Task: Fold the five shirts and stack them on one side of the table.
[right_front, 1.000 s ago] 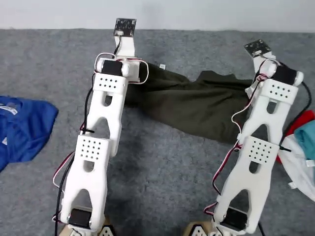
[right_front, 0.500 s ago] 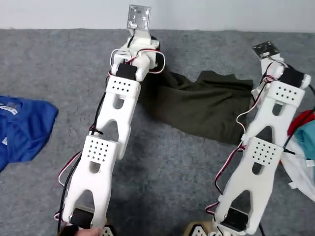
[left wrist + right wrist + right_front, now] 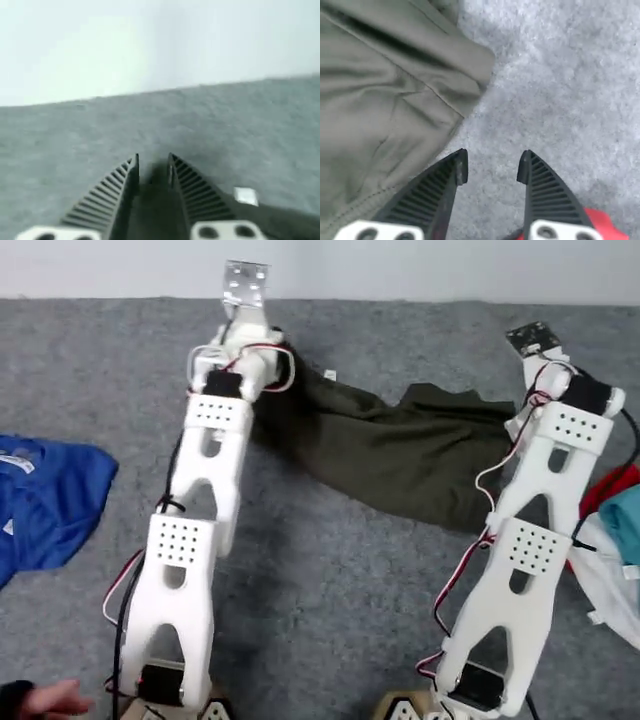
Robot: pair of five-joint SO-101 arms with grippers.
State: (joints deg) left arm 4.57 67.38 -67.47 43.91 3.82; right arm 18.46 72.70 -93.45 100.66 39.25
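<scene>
Olive shirt (image 3: 400,455), close by left tool (image 3: 153,161); right tool (image 3: 493,156) parted just beside it

This looks like a robotics lab or test bench rather than a home. Two arms, the left arm (image 3: 195,540) and the right arm (image 3: 540,530), stand side by side at the near edge of the counter (image 3: 340,590). Both are built of white printed plastic with perforated links, bare servo motors (image 3: 225,380) and loose red, black and white wires (image 3: 468,562). The counter is covered in grey carpet-like felt, seen close under the right tool (image 3: 492,165). Beyond the left tool (image 3: 152,162) runs a plain pale wall (image 3: 150,45). Shirts lie loose on the felt. An olive shirt (image 3: 400,455) stretches between the two tools, a blue shirt (image 3: 45,500) lies well off on the left tool's outer side, and a mixed heap (image 3: 615,575) sits just beside the right arm.
</scene>
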